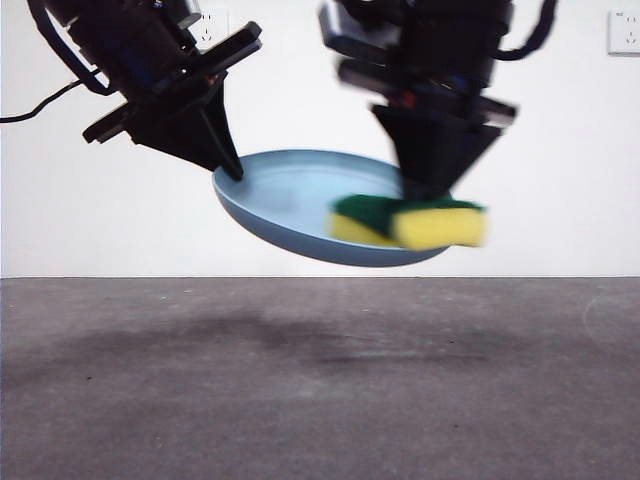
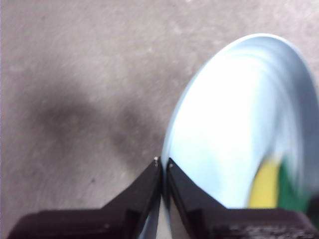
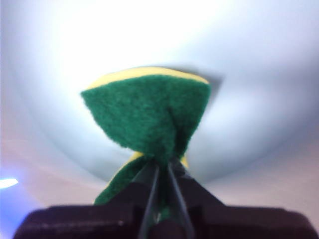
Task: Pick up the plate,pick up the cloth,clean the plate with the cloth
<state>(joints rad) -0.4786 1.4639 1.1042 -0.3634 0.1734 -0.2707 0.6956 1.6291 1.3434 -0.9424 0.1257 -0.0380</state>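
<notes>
The light-blue plate hangs tilted in the air above the table. My left gripper is shut on its rim at the left; the left wrist view shows the jaws pinching the plate's edge. My right gripper is shut on the cloth, a yellow sponge with a green scouring face, and presses it on the plate's right part. In the right wrist view the cloth is squeezed between the jaws with its yellow side against the plate. The cloth also shows blurred in the left wrist view.
A grey table lies below, with the plate's shadow on it. A white wall stands behind, with sockets at the upper right and a black cable at the left.
</notes>
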